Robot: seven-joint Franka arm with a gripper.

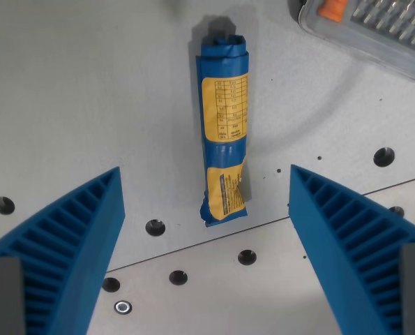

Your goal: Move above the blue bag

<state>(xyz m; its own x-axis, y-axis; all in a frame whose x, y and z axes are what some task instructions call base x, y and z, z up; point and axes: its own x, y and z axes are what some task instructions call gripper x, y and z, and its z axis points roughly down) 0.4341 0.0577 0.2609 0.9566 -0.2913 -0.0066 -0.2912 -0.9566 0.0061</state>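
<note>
two blue ribbed plastic fingers [61, 244] fill the bottom corners of my wrist view, closest to the camera, one at the wrist view's left and one at the wrist view's right. they are spread wide apart and nothing sits between their tips, so my gripper [206, 183] is released and holds nothing.

beneath them i see the pale grey metal table [88, 84], the largest thing in view. a thin seam runs across it from lower left up toward the right edge, and round dark bolt holes are scattered along and below that seam.

next in size is the rolled blue plastic bag with yellow printed labels [224, 125]. it lies flat on the table in the middle of the view, lengthwise from top to bottom, a little above the gap between my fingers. its lower end sits just above the seam, and its twisted upper end points toward the top of the frame. it touches neither finger. small print covers the labels, too fine for me to read.

in the top right corner lies part of a clear plastic case with an orange clasp and rows of grey metal bits [374, 28], cut off by the frame edge and well apart from the bag.
</note>
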